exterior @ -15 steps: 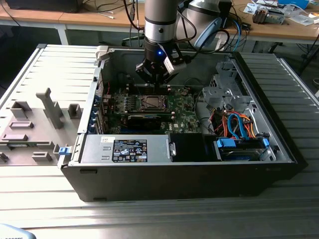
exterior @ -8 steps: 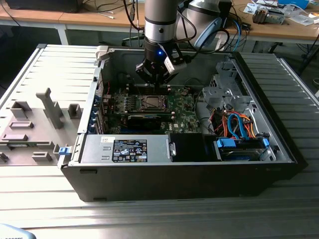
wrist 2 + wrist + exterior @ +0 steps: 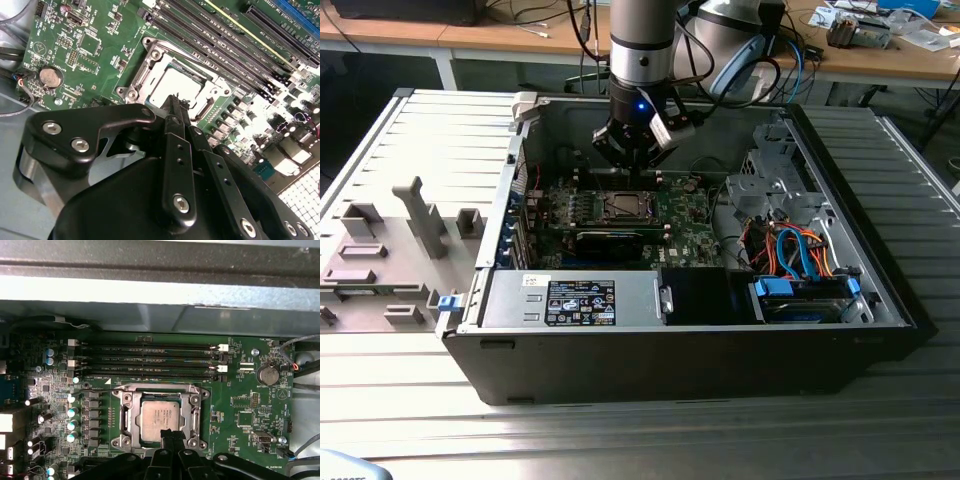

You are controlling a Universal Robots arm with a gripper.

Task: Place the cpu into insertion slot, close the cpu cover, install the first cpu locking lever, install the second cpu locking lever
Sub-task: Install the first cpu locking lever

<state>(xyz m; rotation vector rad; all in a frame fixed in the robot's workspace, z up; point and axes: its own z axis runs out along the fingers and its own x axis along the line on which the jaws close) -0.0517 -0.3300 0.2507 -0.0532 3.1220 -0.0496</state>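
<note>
The gripper [image 3: 169, 436] has its black fingers [image 3: 176, 112] pinched together, holding nothing, tips just above the near edge of the cpu [image 3: 160, 421]. The cpu already sits flat in the insertion slot [image 3: 125, 412] with the cpu cover [image 3: 192, 412] down around it. At 12 o'clock from the socket, in the first wrist view, run 4 memory slots [image 3: 150, 360]; the coin battery [image 3: 268, 374] is around 2 o'clock.

An open desktop computer case [image 3: 720, 350] lies on a ribbed metal table [image 3: 420, 420]; orange and blue cables [image 3: 795, 255] coil at the exterior view's right, grey fixtures [image 3: 380, 260] left.
</note>
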